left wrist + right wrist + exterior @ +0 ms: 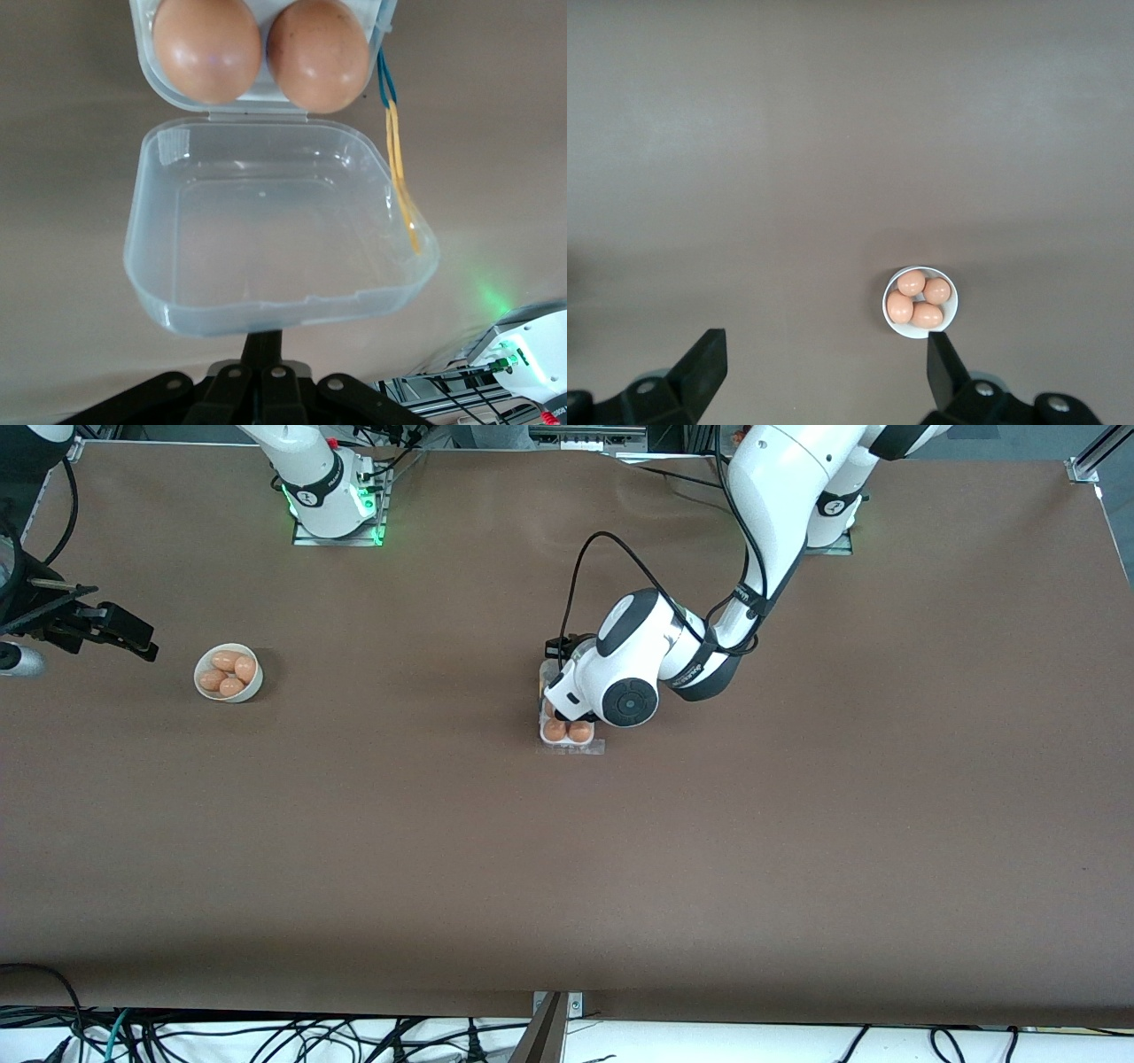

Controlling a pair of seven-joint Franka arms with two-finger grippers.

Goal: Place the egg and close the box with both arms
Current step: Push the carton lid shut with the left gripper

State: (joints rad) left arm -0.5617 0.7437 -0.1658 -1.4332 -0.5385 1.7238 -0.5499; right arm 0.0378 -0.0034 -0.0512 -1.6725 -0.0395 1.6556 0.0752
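The box sits mid-table with its clear lid open. Two brown eggs show in its whitish tray in the left wrist view; the other cells are out of that view. Two eggs also show in the front view, where the left arm's wrist covers the rest of the box. My left gripper is shut, with its fingertips short of the lid's free rim, and it hovers over the box. My right gripper is open and empty, up in the air beside the bowl at the right arm's end.
A round white bowl holding several brown eggs stands toward the right arm's end of the table. A yellow and blue band hangs off the box's side. Black cables trail from the left arm above the box.
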